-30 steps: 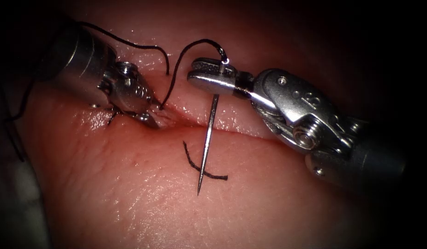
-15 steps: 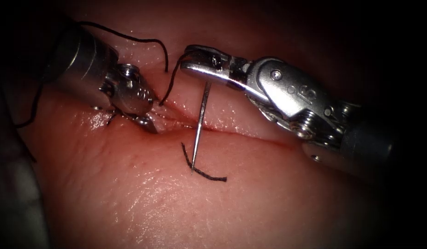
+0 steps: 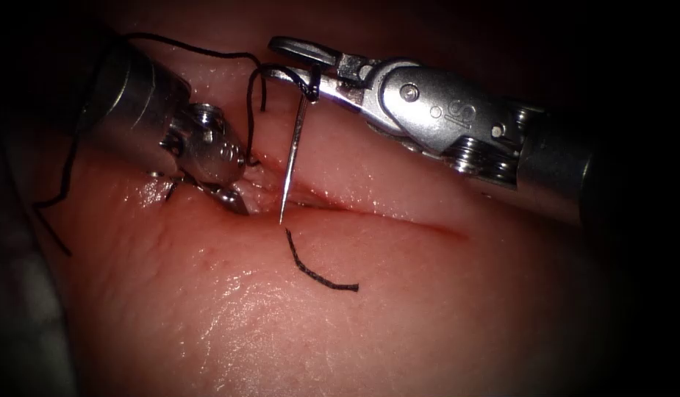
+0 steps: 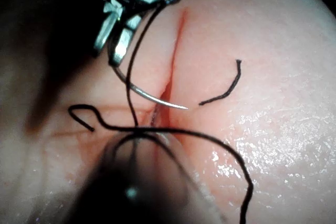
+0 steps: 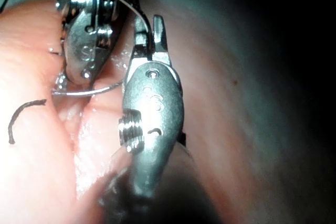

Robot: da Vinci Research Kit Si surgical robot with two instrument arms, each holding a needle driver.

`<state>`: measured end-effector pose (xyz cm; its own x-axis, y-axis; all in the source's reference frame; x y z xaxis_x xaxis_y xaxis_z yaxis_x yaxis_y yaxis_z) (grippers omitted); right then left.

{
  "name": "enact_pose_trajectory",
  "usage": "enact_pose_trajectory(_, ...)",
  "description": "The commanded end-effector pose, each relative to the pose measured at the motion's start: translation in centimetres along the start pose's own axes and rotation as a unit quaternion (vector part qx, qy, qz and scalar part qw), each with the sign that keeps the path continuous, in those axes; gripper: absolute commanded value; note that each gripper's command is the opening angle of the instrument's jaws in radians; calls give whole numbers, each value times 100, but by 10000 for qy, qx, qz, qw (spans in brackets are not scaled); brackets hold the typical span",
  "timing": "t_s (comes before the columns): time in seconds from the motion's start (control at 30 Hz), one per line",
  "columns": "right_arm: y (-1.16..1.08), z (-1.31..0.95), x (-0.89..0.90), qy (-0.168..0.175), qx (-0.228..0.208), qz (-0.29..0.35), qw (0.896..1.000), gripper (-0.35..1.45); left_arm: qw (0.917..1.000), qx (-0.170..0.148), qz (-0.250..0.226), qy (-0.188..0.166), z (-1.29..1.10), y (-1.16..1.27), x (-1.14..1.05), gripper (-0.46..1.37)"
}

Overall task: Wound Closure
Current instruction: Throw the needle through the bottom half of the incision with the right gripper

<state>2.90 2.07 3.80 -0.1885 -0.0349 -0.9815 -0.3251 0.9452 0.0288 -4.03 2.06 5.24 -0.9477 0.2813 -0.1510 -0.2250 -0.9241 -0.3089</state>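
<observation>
The right arm's tool [image 3: 299,62] reaches in from the right of the endoscope frame to the upper middle, wrist angled leftward, jaws open at the needle's thread end. The left arm's tool [image 3: 233,195] enters from the upper left, tips pointing down and right, jaws gripping the tissue [image 3: 442,309].

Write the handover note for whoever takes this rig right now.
Right gripper: open at the needle's thread end.
Left gripper: tip down at the left end of the cut; what it holds cannot be made out.
Needle: tip at the cut, apparently not in the tissue.
Thread: runs from the needle into the tissue beside the left gripper. A cut end lies loose below the needle tip.
Done: thread placed at the cut's left end.
Left: the cut to the right, unstitched.
</observation>
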Motion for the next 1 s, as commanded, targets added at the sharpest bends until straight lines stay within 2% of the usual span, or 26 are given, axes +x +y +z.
enact_pose_trajectory(0.03, 2, 1, 0, 13, -57, -131, 9999, -35, 10000, 27, -5, -1, -1, 0, 0, 91)
enact_pose_trajectory(0.33, -8, 6, -3, 0, -74, -1049, 9945, -35, 10000, 24, -13, -7, -2, 1, 0, 92)
enact_pose_trajectory(0.53, -14, 6, -5, 29, -56, -1381, 9904, -35, 10000, 1, -4, -46, -3, 2, 0, 92)
enact_pose_trajectory(0.77, -22, 6, -4, 57, -42, -1914, 9815, -35, 10000, 2, -30, -64, -4, 3, 1, 92)
enact_pose_trajectory(1.0, -42, 4, -11, 111, 7, -2288, 9734, -35, 10000, 7, -53, -80, -4, 3, 1, 92)
